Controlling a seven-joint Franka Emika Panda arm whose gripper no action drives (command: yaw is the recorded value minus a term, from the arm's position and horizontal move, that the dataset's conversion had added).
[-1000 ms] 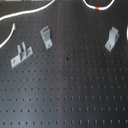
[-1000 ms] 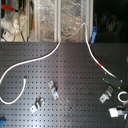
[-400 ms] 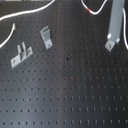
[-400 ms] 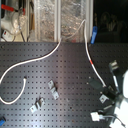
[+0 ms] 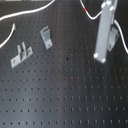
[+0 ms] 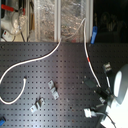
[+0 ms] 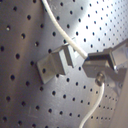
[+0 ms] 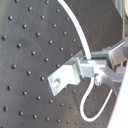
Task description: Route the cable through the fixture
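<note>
The hand [image 5: 101, 54] hangs upright, grip state unclear.

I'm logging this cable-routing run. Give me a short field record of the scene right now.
surface: black perforated board
cable: white, with red tape band, crossing the board
brackets: three metal ones; two at the first exterior view's left, one by the arm
end effector: at the third bracket, cable beside it
grip state: cannot tell
</note>
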